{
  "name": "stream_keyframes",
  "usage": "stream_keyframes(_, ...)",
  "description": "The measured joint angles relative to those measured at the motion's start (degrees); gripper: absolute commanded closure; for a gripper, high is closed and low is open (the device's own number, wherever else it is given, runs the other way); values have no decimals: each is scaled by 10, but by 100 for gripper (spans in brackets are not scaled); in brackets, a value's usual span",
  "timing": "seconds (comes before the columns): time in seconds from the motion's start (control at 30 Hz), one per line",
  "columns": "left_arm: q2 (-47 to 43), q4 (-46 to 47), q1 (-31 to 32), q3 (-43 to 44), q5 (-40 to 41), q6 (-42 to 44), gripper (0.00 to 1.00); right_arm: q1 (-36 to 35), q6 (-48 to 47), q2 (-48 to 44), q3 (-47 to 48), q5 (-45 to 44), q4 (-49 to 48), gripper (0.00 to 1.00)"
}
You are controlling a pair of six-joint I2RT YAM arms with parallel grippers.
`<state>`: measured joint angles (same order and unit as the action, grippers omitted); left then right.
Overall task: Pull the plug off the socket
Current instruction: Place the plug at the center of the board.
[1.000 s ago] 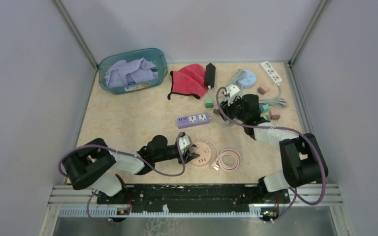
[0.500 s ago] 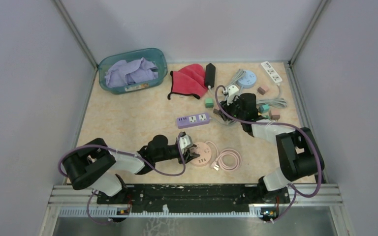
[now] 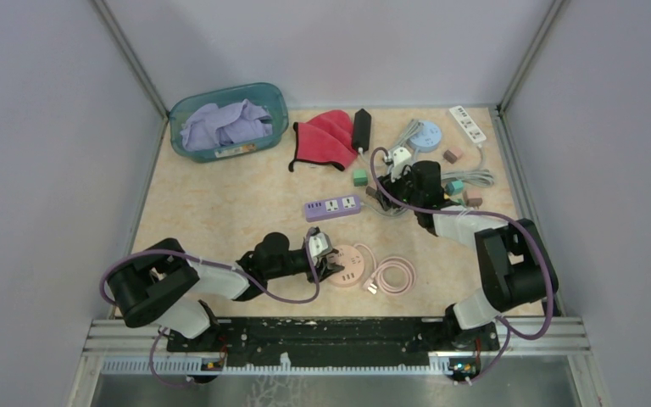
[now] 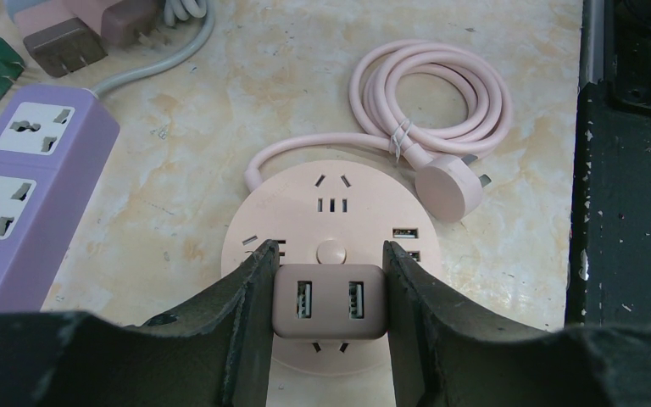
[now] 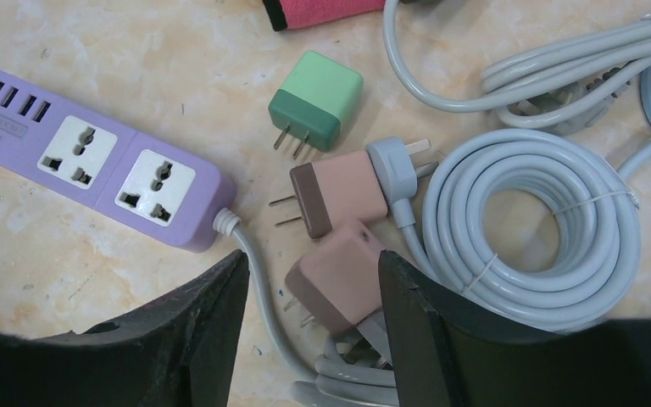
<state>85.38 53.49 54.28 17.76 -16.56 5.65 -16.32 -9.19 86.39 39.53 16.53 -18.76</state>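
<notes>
Nearest the bases, the left gripper (image 4: 329, 251) is clamped on the plug (image 4: 329, 302), a pink block with two USB ports, one finger pressed to each side. The plug sits flat on the face of the round pink socket (image 4: 332, 208), which lies on the table (image 3: 220, 212) – its pink cord (image 4: 434, 95) is coiled just beyond it, with the cord's own flat plug (image 4: 449, 188) lying loose beside the socket. A purple power strip (image 5: 102, 161) lies farther out, between the two arms. The right gripper (image 5: 312, 270) hovers beyond that with its fingers spread wide, gripping nothing; a pink-brown adapter (image 5: 339, 284) lies between them, close against one finger, and a second adapter (image 5: 339, 191), a green adapter (image 5: 318, 97) and a coil of grey cable (image 5: 542, 220) lie just past it. Along the far edge are a teal bin (image 3: 281, 103) of lilac cloth (image 3: 225, 123), a red cloth (image 3: 326, 136) and a white power strip (image 3: 468, 124).
</notes>
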Motion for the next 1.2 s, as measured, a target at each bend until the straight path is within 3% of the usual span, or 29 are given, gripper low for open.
stream_keyframes(0.27, -1, -1, 0, 0, 0, -1, 93, 0, 0, 0, 0, 3, 0, 41)
stream_keyframes(0.43, -3, -4, 0, 0, 0, -5, 71, 0, -9, -3, 1, 34, 12, 38)
stream_keyframes(0.63, -10, -12, 0, 0, 0, -14, 42, 0, -56, -28, 26, 163, 70, 38)
stream_keyframes(0.87, -42, -50, 0, -6, 3, -27, 26, 0, -137, -67, 29, 324, 125, 39)
stream_keyframes(1.07, -113, -59, 0, -26, 8, -24, 23, 0, -185, -70, 29, 412, 165, 39)
stream_keyframes(1.2, -178, -54, 0, -60, 30, -22, 11, 0, -219, -70, 29, 459, 195, 39)
